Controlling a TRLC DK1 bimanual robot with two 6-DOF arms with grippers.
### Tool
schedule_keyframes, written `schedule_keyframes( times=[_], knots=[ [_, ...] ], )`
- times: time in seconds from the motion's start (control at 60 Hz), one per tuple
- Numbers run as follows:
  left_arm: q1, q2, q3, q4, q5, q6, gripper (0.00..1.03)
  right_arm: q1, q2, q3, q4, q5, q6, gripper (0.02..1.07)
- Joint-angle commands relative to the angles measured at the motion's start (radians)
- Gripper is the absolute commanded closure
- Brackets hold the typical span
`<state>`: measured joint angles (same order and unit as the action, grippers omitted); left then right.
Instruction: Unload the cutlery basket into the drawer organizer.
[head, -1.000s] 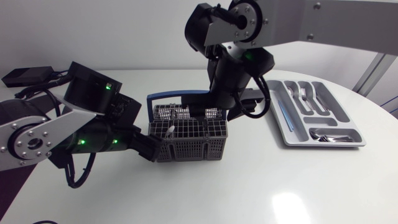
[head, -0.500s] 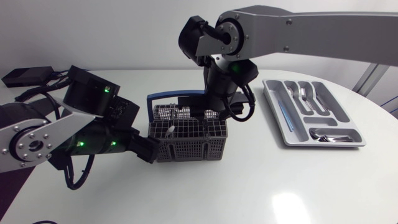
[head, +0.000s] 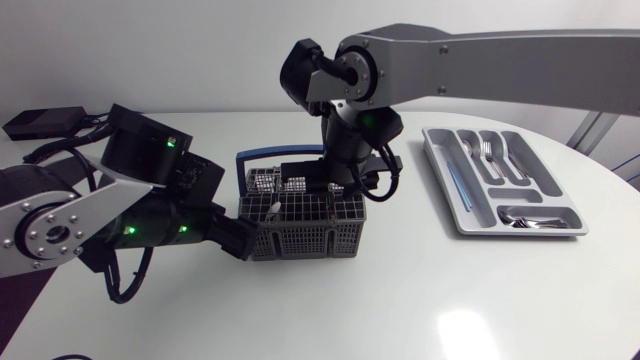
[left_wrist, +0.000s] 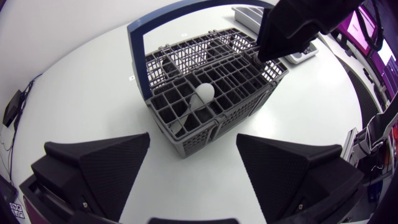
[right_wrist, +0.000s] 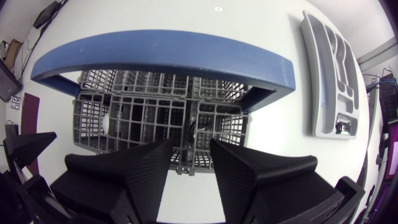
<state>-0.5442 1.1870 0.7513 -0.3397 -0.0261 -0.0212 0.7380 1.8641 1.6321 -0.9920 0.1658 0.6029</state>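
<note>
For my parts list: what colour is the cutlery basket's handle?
Blue. The handle shows best in the right wrist view.

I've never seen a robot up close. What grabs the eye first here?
The blue-handled grey cutlery basket sits mid-table, with the right tool poised above it and the left tool open at its end. Off to the right lies the drawer organizer, already holding some forks.

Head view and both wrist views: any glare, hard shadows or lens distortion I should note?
Head view: a soft glare patch on the bare table at lower right; the basket casts only a faint, diffuse shadow. Left wrist view: the fisheye bows the basket's straight walls. Right wrist view: the organizer and the basket's blue handle look bent into arcs.
</note>
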Motion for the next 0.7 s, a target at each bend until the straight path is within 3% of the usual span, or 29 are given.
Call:
schedule_keyframes(
  times=[0.0, 0.233, 0.483, 0.683],
  knots=[
    [0.007, 0.010, -0.021, 0.008, 0.009, 0.023, 0.06, 0.006, 0.037, -0.034, 0.010, 0.011, 0.038, 0.66],
    [0.007, 0.017, -0.026, 0.018, 0.009, 0.023, 0.06, 0.003, 0.040, -0.049, 0.030, 0.024, 0.043, 0.80],
    [0.007, 0.017, -0.026, 0.016, 0.009, 0.021, 0.06, -0.002, 0.040, -0.052, 0.041, 0.024, 0.046, 0.80],
    [0.007, 0.017, -0.029, 0.018, 0.009, 0.021, 0.06, -0.003, 0.040, -0.058, 0.056, 0.038, 0.047, 1.01]
  ],
)
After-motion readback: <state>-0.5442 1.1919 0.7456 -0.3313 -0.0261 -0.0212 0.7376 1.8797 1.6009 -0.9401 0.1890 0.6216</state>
